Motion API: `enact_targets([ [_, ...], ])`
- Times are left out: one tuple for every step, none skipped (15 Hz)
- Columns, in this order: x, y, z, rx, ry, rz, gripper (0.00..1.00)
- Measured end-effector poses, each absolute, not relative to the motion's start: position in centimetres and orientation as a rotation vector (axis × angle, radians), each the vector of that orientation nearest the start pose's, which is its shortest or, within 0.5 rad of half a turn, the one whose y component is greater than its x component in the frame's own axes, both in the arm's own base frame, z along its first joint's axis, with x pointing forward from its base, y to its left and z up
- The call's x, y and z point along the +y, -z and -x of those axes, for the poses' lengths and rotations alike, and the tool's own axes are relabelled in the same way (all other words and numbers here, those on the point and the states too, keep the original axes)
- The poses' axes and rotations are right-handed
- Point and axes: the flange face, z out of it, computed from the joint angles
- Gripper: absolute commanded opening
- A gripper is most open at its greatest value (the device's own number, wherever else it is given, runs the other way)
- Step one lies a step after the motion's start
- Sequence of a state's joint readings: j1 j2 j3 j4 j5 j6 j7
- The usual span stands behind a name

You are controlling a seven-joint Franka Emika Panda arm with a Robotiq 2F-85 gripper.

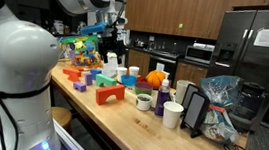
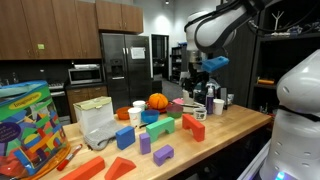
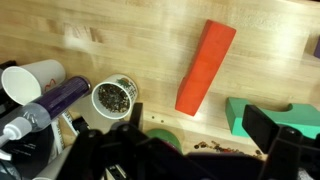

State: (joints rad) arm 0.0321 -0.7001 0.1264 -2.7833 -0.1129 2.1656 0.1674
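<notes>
One open gripper above a crowded counter

**Gripper.** The gripper (image 1: 112, 32) hangs well above the wooden counter (image 1: 148, 137), and both exterior views show it clear of everything on the surface. In the wrist view its dark fingers come in from the lower edge of the frame. The jaws stand wide apart, close on nothing and touch nothing.

**Nearest item.** A red block (image 3: 205, 65) is the thing closest below the gripper. In the wrist view it shows as a long shape on bare wood, leaning slightly off the vertical of the frame and touching no other item. In an exterior view it reads as an arch standing on its two legs (image 1: 109, 95).

**Items about it, wrist view.**
- A green block (image 3: 240, 112) sits just beside the red block at the right, and one finger partly hides it.
- A mug (image 3: 115, 97) stands on the opposite side, near the red block but apart from it. Its open top shows a dark speckled fill that cannot be identified.
- A purple bottle (image 3: 60, 97) is just beside the mug, and a white cup (image 3: 35, 80) is just beside the bottle. Whether these touch cannot be told.

**Rest of the counter.** In an exterior view an orange pumpkin (image 2: 157, 101) sits among the cups near the middle. A blue block (image 2: 125, 138) and a purple block (image 2: 163, 154) lie nearer the camera. A colourful toy box (image 2: 30, 125) stands at the near end. A plastic bag (image 1: 217, 99) lies at the end opposite the gripper. A steel refrigerator (image 2: 120, 60) stands behind the counter.
</notes>
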Motion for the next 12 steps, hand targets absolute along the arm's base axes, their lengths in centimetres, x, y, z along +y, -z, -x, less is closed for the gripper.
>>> enact_targets([
  [4.83, -40.0, -33.48, -0.006, 0.16, 3.305, 1.0],
  [4.84, -39.99, -33.48, -0.007, 0.159, 3.305, 1.0],
  [4.84, -39.99, -33.48, -0.007, 0.159, 3.305, 1.0],
  [4.84, -39.99, -33.48, -0.007, 0.159, 3.305, 1.0],
  [4.84, -39.99, -33.48, -0.007, 0.159, 3.305, 1.0],
  [4.84, -39.99, -33.48, -0.007, 0.159, 3.305, 1.0],
  [4.84, -39.99, -33.48, -0.007, 0.159, 3.305, 1.0],
  [4.84, -39.99, -33.48, -0.007, 0.159, 3.305, 1.0],
  [4.84, -39.99, -33.48, -0.007, 0.159, 3.305, 1.0],
  [4.84, -39.99, -33.48, -0.007, 0.159, 3.305, 1.0],
  [4.84, -39.99, -33.48, -0.007, 0.159, 3.305, 1.0],
  [4.84, -39.99, -33.48, -0.007, 0.159, 3.305, 1.0],
])
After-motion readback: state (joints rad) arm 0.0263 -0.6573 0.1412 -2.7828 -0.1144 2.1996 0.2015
